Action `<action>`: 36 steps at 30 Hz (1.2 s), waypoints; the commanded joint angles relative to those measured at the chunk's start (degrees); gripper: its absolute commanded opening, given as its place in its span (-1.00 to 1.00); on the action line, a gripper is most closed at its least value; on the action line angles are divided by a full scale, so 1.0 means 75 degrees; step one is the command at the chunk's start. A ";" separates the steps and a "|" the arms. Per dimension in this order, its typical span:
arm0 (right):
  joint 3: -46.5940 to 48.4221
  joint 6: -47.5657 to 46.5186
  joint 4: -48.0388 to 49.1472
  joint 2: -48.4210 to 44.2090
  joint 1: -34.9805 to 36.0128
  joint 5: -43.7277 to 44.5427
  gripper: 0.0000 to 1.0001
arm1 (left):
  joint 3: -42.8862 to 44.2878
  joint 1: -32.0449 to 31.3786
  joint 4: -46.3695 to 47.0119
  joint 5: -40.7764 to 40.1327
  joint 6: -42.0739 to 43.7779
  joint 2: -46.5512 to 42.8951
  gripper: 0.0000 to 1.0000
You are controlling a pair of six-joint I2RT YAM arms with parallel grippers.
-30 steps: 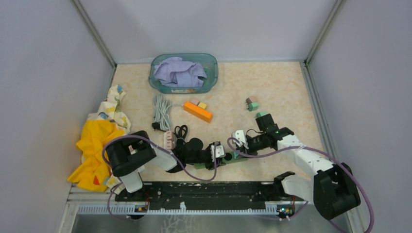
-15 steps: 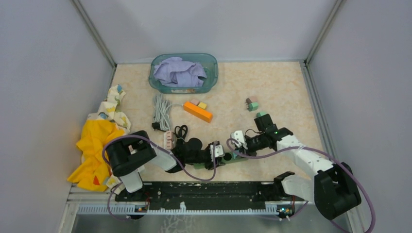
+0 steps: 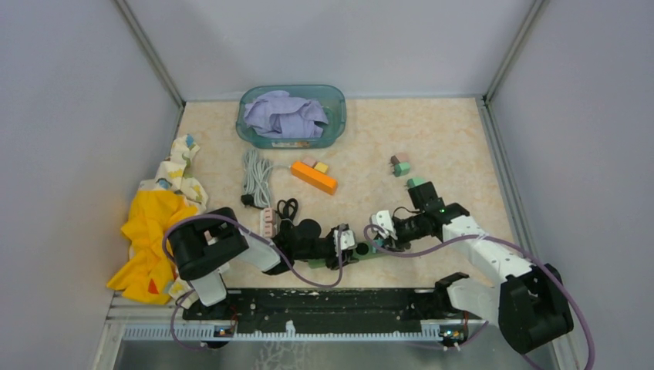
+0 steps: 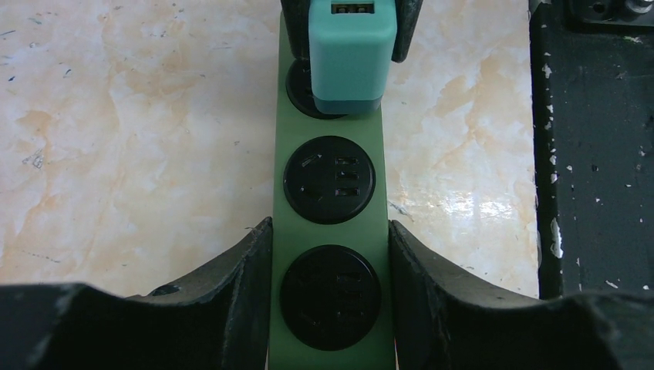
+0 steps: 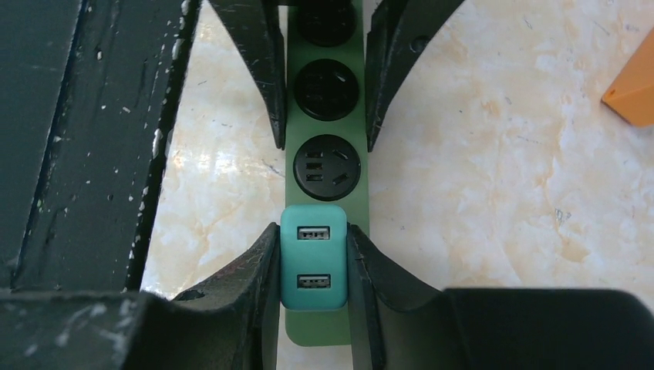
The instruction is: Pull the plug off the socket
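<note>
- Right claw (image 5: 312,235): narrow, closed on the plug (image 5: 312,270), with one finger on each flank, at the strip's end.
- Plug: teal, with two USB ports on its top face. It sits over the end socket (image 4: 298,89) of the strip (image 4: 330,127). No prongs show, so it looks seated or nearly so.
- Left claw (image 4: 330,258): about half wide, with its fingers against both long sides of the strip, level with the second socket past the plug. It appears to pin the strip down.
- Free sockets (image 4: 330,179): black and round. One lies between the plug and the left claw's fingertips, and others follow along the strip inside that claw.
- Strip: green and narrow, lying flat, held near its middle by the left claw.
- Surface (image 4: 116,116): pale and marbled, showing on both sides of the strip.
- Rail (image 4: 594,154): black and scuffed, running along the strip's near side, with a band of surface between them.
- Orange block (image 5: 636,89): on the strip's far side, well apart from it.
- Progress: both holds look set, the strip braced and the plug gripped. The pull itself is left, as the plug is not yet off its socket.
- Change from a second ago, top view: the right claw has shifted slightly away from the left claw. The left arm and the strip are unmoved.
</note>
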 commanded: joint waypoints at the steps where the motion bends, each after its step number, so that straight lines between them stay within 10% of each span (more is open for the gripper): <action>1: 0.0404 -0.1748 -0.0809 0.0007 0.0018 -0.1270 -1.00 | -0.0158 0.0025 -0.0634 0.0038 -0.0106 0.0269 -0.99; 14: 0.0529 0.1071 0.1325 0.0008 0.0546 -0.0483 -1.00 | -0.0106 0.0026 -0.0674 0.0070 -0.0132 0.0315 -0.99; 28: 0.0559 -0.2446 -0.1580 0.0404 -0.0184 -0.1510 -1.00 | -0.0258 0.0110 -0.0720 0.0093 -0.0124 0.0112 -0.99; 36: 0.0630 0.0339 0.0384 -0.0168 0.0137 -0.1668 -1.00 | -0.0009 0.0109 -0.0773 0.0211 -0.0266 0.0336 -0.99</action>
